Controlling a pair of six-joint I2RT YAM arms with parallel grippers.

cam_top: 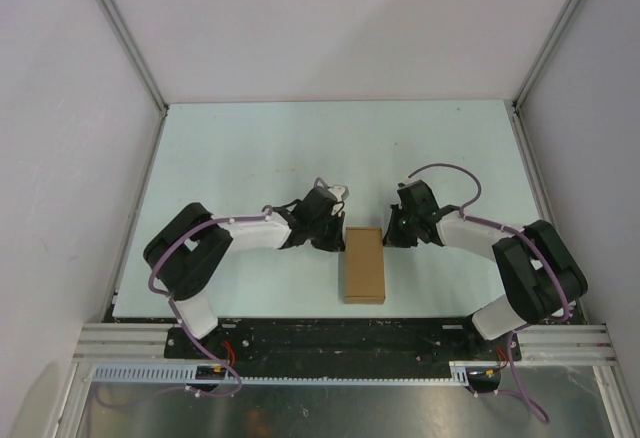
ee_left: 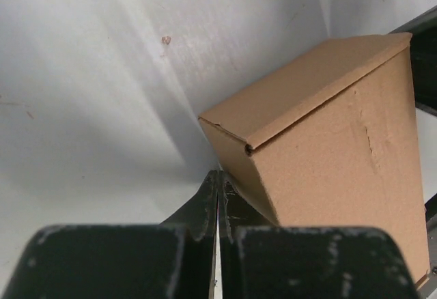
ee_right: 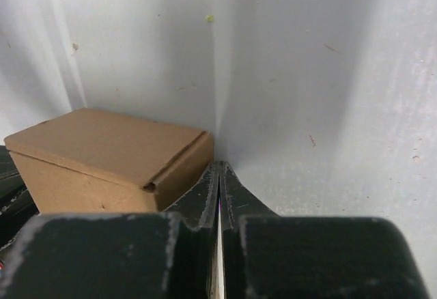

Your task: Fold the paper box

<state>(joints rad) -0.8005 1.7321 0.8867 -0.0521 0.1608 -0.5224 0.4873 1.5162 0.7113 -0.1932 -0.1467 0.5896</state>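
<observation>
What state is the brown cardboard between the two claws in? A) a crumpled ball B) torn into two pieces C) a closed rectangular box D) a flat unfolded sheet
C: the paper box stands on the table as a closed rectangular box, and both wrist views show its top folded shut.

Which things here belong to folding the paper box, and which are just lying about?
Part of the job:
- paper box, closed into a brown block
- left hand, shut, beside the box
- right hand, shut, on the box's other side

Just there:
- table
- small brown speck on the table
- white walls
- metal rail at the near edge
</observation>
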